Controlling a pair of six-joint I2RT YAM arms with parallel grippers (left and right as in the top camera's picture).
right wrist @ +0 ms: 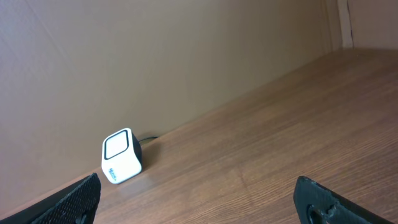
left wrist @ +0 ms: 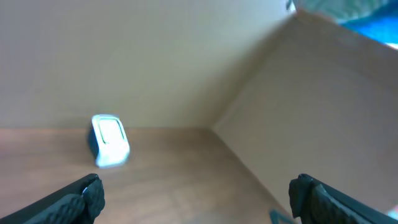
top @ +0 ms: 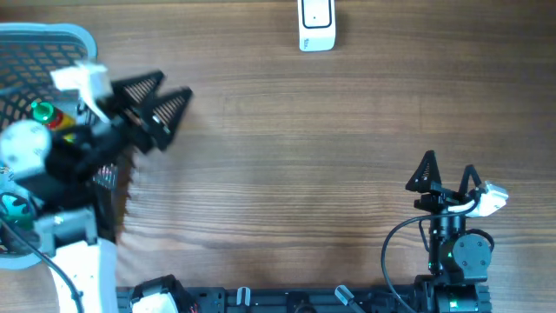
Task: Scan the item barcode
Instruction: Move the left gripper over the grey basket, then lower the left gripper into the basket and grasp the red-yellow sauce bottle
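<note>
From above, the white scanner (top: 316, 24) stands at the far edge of the counter (top: 287, 156), a little right of the middle. Its long axis runs from the far edge toward the near one. A mesh basket (top: 52, 39) sits at the far left corner, its contents half hidden under the arm. The left pincer (top: 172, 87) is spread and empty just beside the basket, pointing right and slightly toward the far edge. The right pincer (top: 448, 163) is spread and empty near the near right corner, pointing at the far edge.

In the left wrist view, the left pincer (left wrist: 196, 193) gapes wide, with the blurred scanner (left wrist: 109, 140) well ahead by the back wall.

In the right wrist view, the right pincer (right wrist: 198, 193) stands wide. The scanner (right wrist: 122, 156) is far ahead, its square window tilted up toward the camera.
</note>
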